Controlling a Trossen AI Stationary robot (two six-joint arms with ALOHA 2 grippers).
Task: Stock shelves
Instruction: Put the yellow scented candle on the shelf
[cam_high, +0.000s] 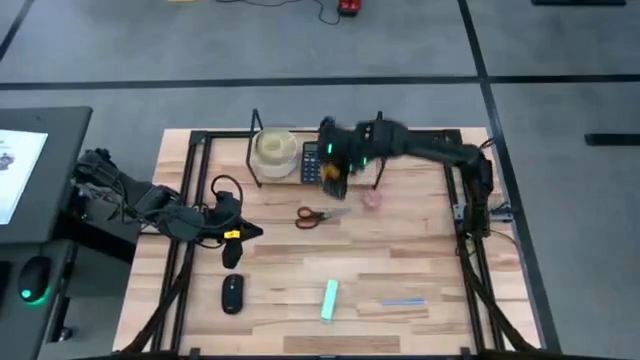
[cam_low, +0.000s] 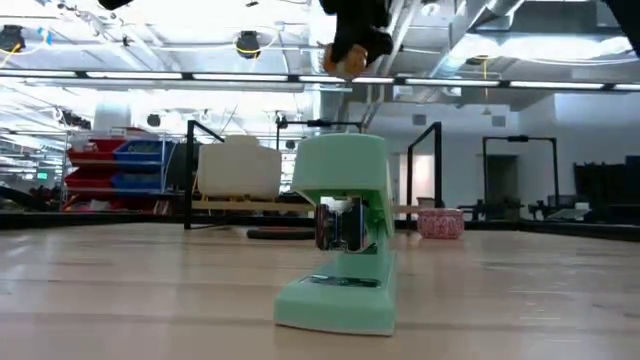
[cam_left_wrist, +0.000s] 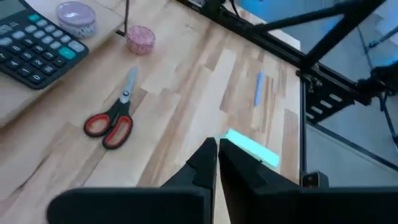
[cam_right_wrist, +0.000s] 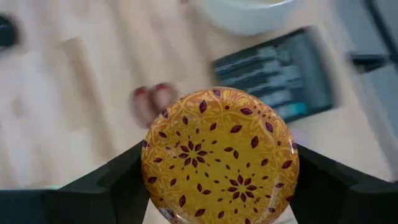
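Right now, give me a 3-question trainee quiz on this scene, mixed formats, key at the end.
1. True or false: the right gripper is empty.
2. Multiple choice: which item already sits on the shelves? A) red-handled scissors B) calculator C) green stapler
3. Fill in: the left gripper hangs above the table with its jaws ____.

Key:
1. False. It holds a round yellow tin with a dark red leaf pattern, raised near the calculator.
2. B. The calculator lies on the plank beside a pale round container; the scissors and stapler are on the tabletop.
3. Shut, with nothing between them.
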